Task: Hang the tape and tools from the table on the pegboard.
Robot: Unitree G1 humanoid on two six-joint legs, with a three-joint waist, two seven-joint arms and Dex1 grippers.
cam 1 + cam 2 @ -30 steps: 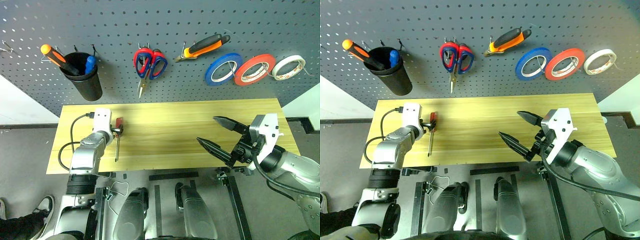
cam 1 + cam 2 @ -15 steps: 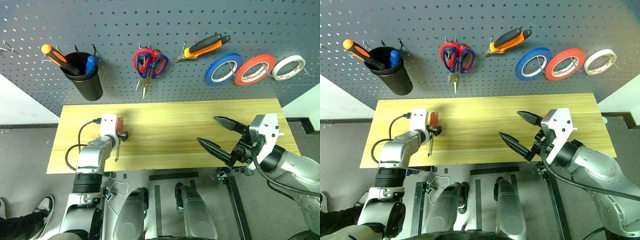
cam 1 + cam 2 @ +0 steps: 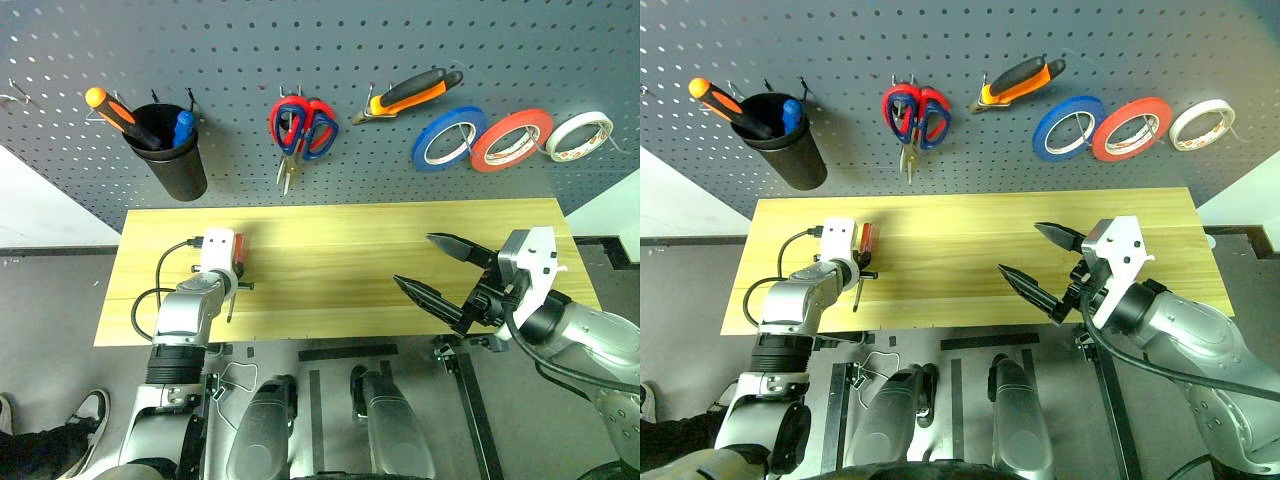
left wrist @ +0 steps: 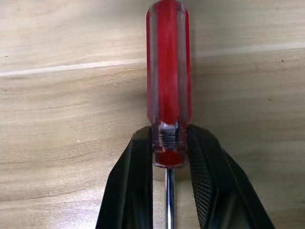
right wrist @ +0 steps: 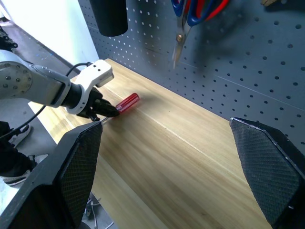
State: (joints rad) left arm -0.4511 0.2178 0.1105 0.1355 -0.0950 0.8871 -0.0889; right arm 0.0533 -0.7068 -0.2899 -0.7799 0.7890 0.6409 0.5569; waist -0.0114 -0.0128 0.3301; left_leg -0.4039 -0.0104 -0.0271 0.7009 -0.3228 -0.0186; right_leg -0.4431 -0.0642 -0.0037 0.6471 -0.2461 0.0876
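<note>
The left tool [image 4: 170,157] gripped the screwdriver [image 4: 168,81] on the bench [image 3: 340,260]; the right tool [image 3: 440,268] hung released. Next, a lift toward the pegboard [image 3: 320,60], likely its cup [image 3: 170,150].

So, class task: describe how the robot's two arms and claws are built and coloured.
Both arms are silver-grey metal with black joints. Each wrist carries a white block, and black cables loop beside it. The left claw and right claw each have two black, pointed, textured fingers.

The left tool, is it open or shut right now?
Shut: the left tool has both fingers pressed against the red screwdriver.
</note>
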